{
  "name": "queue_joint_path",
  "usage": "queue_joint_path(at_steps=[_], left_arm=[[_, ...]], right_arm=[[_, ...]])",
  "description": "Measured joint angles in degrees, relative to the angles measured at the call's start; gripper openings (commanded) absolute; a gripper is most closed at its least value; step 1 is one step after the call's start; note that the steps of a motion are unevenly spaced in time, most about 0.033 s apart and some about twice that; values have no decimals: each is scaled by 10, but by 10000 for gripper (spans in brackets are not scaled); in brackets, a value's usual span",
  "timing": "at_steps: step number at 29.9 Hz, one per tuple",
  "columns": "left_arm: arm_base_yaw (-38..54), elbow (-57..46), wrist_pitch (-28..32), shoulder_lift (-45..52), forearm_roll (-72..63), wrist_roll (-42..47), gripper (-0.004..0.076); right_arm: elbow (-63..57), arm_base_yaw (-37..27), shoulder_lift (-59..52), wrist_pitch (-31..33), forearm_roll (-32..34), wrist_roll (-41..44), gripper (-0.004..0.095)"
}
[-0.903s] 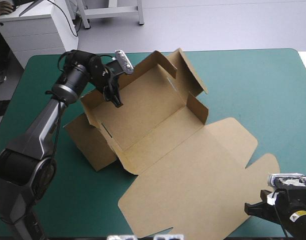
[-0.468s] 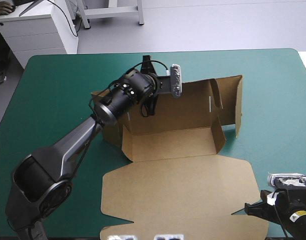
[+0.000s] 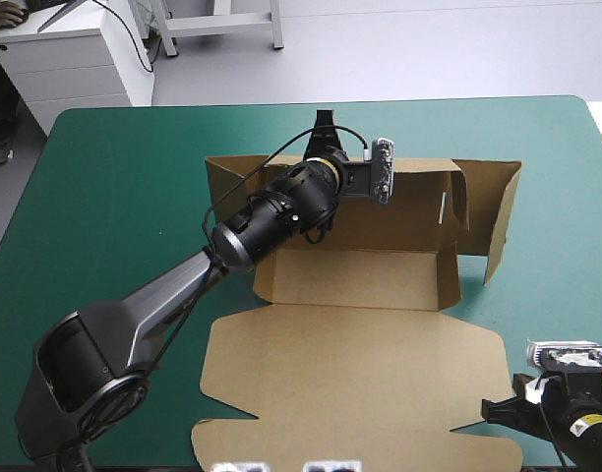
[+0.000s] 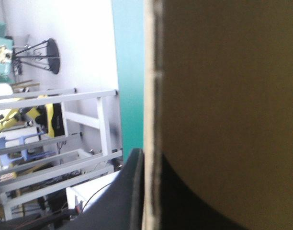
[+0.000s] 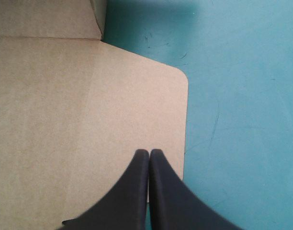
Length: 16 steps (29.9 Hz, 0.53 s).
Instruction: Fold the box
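The brown box (image 3: 350, 275) lies mid-table as an open tray, its lid (image 3: 350, 383) flat toward the near edge. The back wall (image 3: 419, 202) stands upright and a side flap (image 3: 503, 216) sticks out at the right end. My left gripper (image 3: 323, 218) reaches over the tray and is shut on the back wall. In the left wrist view the board's edge (image 4: 153, 96) runs between the fingers, with a black finger (image 4: 129, 191) showing on each side of it. My right gripper (image 5: 149, 152) is shut and empty, its tips over the lid's near right corner (image 5: 89, 120).
Teal-green cover (image 3: 114, 216) shows left of the box, along the far edge and beyond the right flap (image 3: 567, 246). The lid's rounded corner (image 5: 182, 79) ends just ahead of my right gripper, with cover (image 5: 242, 120) beside it.
My left gripper has swung the box round and to the right by its back wall. The lid now points at the near edge. The right arm has stayed still.
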<state>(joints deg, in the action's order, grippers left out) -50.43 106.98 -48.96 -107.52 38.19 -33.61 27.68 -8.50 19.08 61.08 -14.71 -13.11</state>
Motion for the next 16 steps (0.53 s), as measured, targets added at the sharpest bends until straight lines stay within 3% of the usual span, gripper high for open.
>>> queue_joint_path(at_steps=[5,16], left_arm=[[-14,-9,9,0,88,70,-8],[-38,-20,7,0,86,104,-8]], right_arm=[[0,0,0,0,0,0,-14],[0,0,0,0,4,0,-14]])
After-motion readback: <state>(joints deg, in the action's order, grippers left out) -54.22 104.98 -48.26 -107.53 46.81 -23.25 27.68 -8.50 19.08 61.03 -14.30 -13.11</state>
